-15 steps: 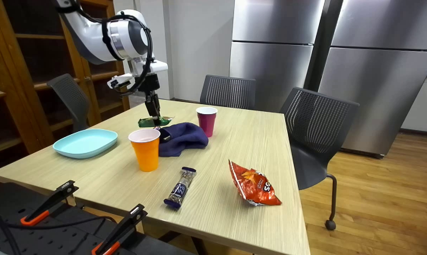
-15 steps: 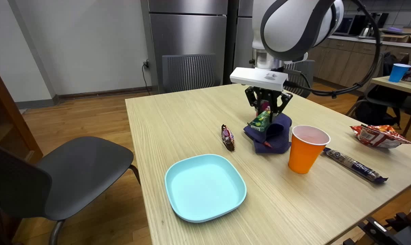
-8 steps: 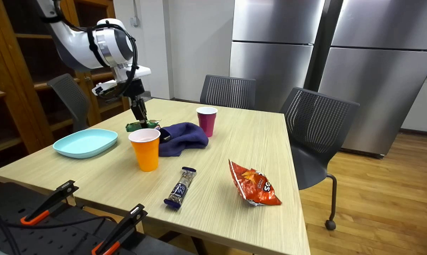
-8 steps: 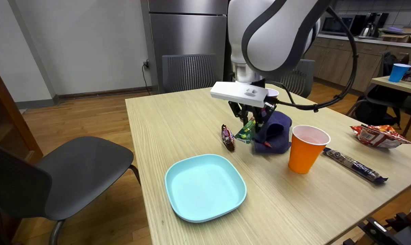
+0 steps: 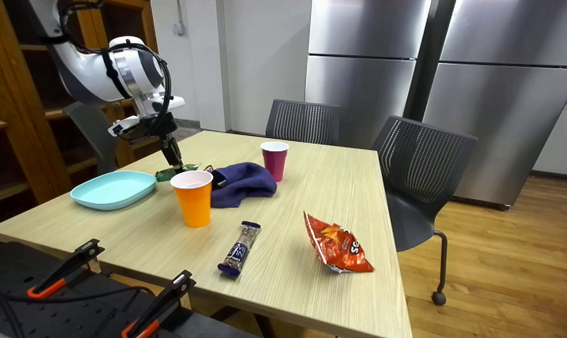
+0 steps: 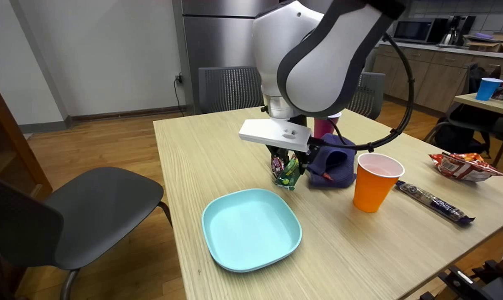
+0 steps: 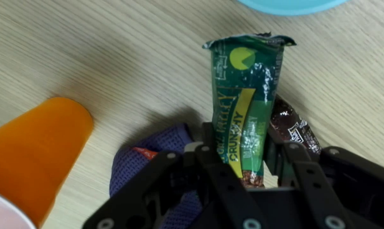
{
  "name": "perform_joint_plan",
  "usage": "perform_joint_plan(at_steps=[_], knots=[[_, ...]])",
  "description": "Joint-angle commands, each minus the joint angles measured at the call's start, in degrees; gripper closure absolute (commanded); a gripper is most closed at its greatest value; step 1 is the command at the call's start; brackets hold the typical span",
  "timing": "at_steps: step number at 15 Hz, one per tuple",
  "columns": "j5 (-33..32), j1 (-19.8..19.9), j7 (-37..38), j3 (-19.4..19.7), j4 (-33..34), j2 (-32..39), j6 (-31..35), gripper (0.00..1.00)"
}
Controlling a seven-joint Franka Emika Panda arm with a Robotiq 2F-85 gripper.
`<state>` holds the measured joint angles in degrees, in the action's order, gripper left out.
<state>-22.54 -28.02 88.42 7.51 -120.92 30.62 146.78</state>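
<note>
My gripper (image 7: 239,136) is shut on a green granola bar (image 7: 246,105), its fingers against the wrapper's two long sides. The bar's far end points towards the light blue plate (image 7: 293,9), with bare tabletop between them in the wrist view. A small dark brown wrapped snack (image 7: 293,127) lies on the table, partly hidden behind the bar and the right finger. In an exterior view the bar (image 6: 289,173) hangs in front of that snack (image 6: 277,165), close to the plate (image 6: 251,229). A crumpled purple cloth (image 6: 334,162) lies on the gripper's other side.
An orange cup (image 5: 194,202) stands upright near the cloth, and a maroon cup (image 5: 275,162) stands behind it. Towards the table's front are a dark-wrapped bar (image 5: 240,249) and a red chip bag (image 5: 339,244). Grey chairs (image 6: 230,89) surround the table.
My gripper has carried the green bar away from the cloth towards the blue plate, coming lower and past the brown snack. Everything else stays where it was.
</note>
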Motion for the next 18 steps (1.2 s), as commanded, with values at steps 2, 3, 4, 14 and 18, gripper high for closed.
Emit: perform_joint_plan(at_steps=[2, 3, 4, 14, 18], knots=[[-4.1, -2.2, 2.7, -0.4, -0.7, -1.1, -0.9, 0.87], [-4.9, -2.7, 3.0, -0.3, -1.2, -1.5, -0.6, 0.87], [-5.8, -3.1, 3.3, -0.3, -1.7, -2.0, -0.7, 0.87], [-9.8, -6.1, 3.5, -1.9, -4.1, -3.8, -0.7, 0.87], [-10.3, -7.0, 3.3, -2.8, -3.8, -3.6, -1.2, 0.87]])
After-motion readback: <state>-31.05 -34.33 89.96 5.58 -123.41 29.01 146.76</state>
